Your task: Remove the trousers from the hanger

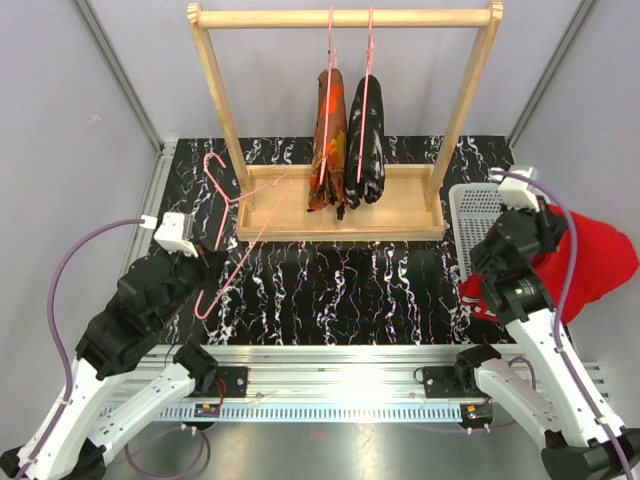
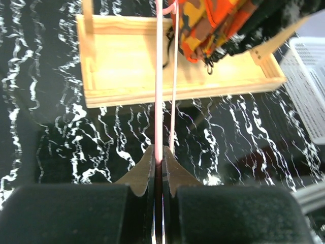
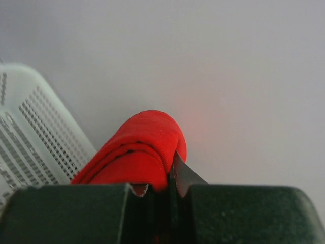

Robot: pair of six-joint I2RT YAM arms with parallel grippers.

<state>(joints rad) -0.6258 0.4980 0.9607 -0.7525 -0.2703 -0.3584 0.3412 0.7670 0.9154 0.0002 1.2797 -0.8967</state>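
The camouflage trousers point(image 1: 328, 140) and the black speckled trousers point(image 1: 366, 140) hang on pink hangers from the wooden rack's top bar point(image 1: 345, 18). The camouflage pair also shows in the left wrist view point(image 2: 213, 25). My left gripper point(image 1: 205, 268) is shut on an empty pink hanger point(image 1: 232, 232), whose wire runs between the jaws in the left wrist view point(image 2: 158, 101). My right gripper point(image 1: 540, 225) is shut on the red trousers point(image 1: 600, 262), held over the right side by the white basket point(image 1: 478, 215). The red cloth shows in the right wrist view point(image 3: 137, 152).
The wooden rack's base tray point(image 1: 340, 212) stands at the back middle of the black marbled table point(image 1: 370, 280). The white perforated basket also shows in the right wrist view point(image 3: 30, 132). Grey walls close in both sides.
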